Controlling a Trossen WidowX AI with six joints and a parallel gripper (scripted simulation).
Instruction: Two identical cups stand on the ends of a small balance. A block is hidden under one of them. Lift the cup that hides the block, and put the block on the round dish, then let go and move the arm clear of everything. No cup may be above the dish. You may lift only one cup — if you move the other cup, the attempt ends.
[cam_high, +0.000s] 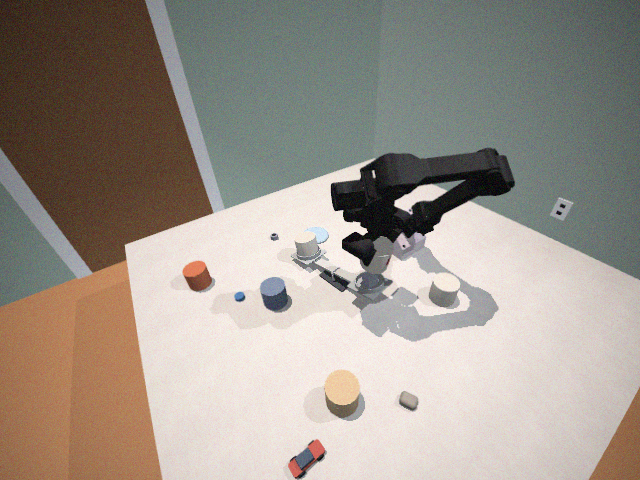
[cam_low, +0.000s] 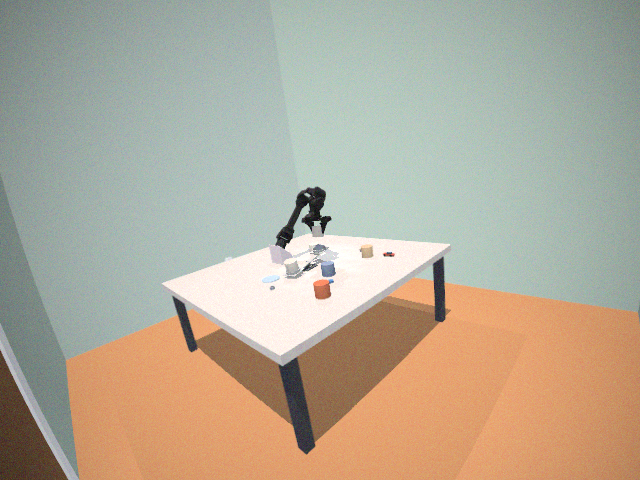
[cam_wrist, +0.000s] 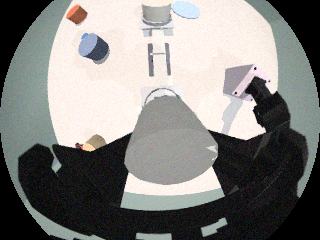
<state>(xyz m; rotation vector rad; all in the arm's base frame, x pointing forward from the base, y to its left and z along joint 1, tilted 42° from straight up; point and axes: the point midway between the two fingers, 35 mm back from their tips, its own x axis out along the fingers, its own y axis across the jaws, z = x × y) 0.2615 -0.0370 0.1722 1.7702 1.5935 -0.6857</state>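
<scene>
My gripper (cam_high: 373, 254) (cam_low: 316, 228) (cam_wrist: 167, 134) is shut on a grey-beige cup (cam_high: 381, 253) (cam_low: 317, 231) (cam_wrist: 166, 140) and holds it a little above the near end of the small grey balance (cam_high: 330, 272) (cam_low: 309, 261) (cam_wrist: 160, 58). A small grey round thing (cam_high: 368, 282) (cam_wrist: 159, 94) sits on that near pan, partly hidden by the cup in the wrist view. The other cup (cam_high: 306, 244) (cam_low: 291, 266) (cam_wrist: 158, 11) stands upright on the far pan. The pale blue round dish (cam_high: 319, 235) (cam_low: 270, 279) (cam_wrist: 186, 8) lies flat just behind that cup.
An orange cylinder (cam_high: 196, 274), a blue cylinder (cam_high: 273, 292), a small blue disc (cam_high: 239, 296), a beige cylinder (cam_high: 444, 289), a tan cylinder (cam_high: 341, 392), a grey pebble (cam_high: 408, 399), a red toy car (cam_high: 306, 457) and a small nut (cam_high: 274, 236) stand around the table.
</scene>
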